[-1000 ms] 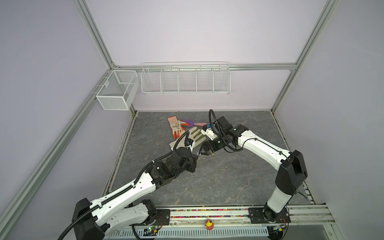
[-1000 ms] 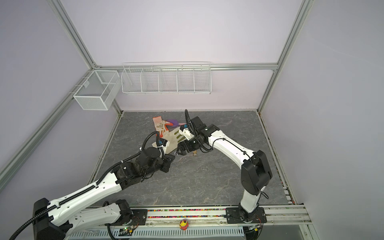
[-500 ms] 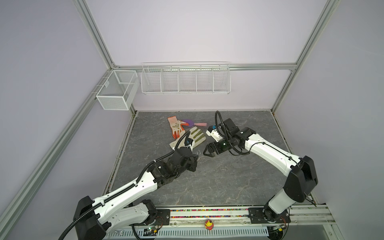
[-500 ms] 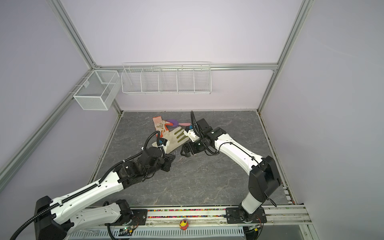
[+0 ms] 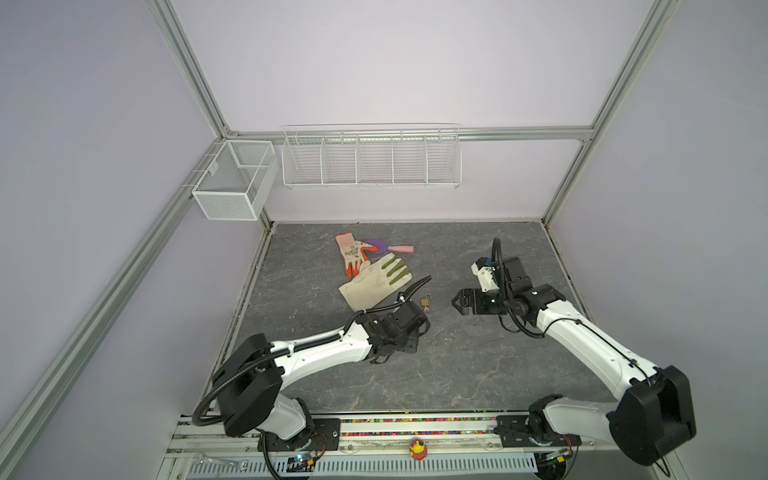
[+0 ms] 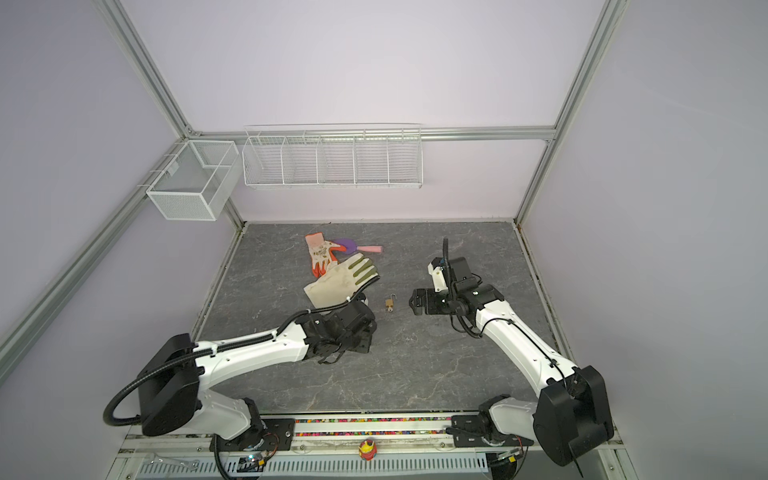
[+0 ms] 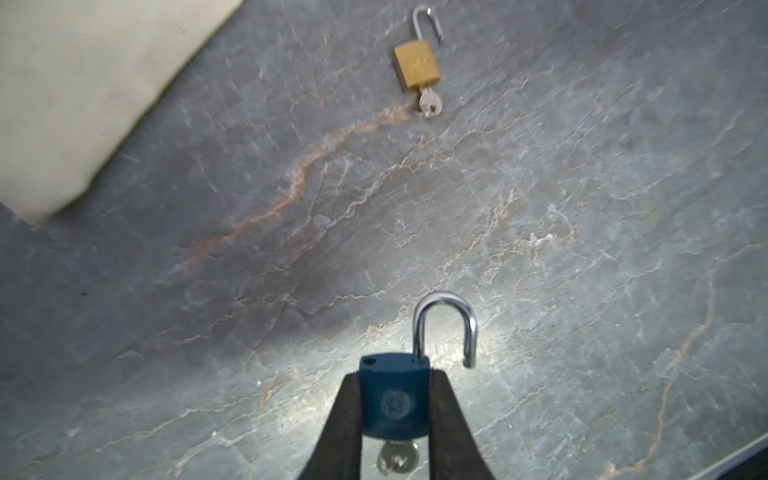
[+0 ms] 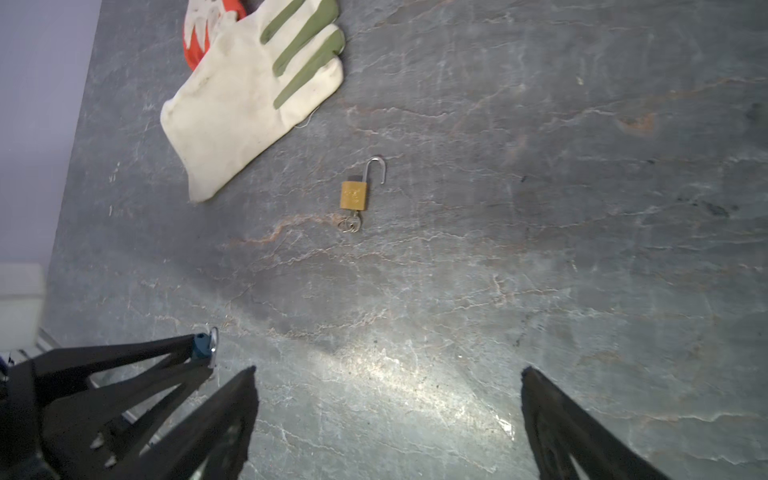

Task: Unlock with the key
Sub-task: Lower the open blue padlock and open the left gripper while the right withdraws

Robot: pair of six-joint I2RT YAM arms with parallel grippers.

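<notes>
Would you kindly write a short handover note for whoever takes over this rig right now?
Left gripper: shut on the blue padlock, which is sprung open with a silver key in its keyhole.
Right gripper: open, empty, above the table.
Brass padlock: on the table near the white glove, not touching it, sprung open, small key inserted.
Done: both locks look unlocked.
Left: probably only setting the blue padlock down.

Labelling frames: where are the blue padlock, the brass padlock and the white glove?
blue padlock (image 7: pixel 394 401), left wrist view, on its body.
brass padlock (image 8: pixel 353 195), right wrist view, on its body.
white glove (image 5: pixel 374 283), in a top view, mid-hand.
</notes>
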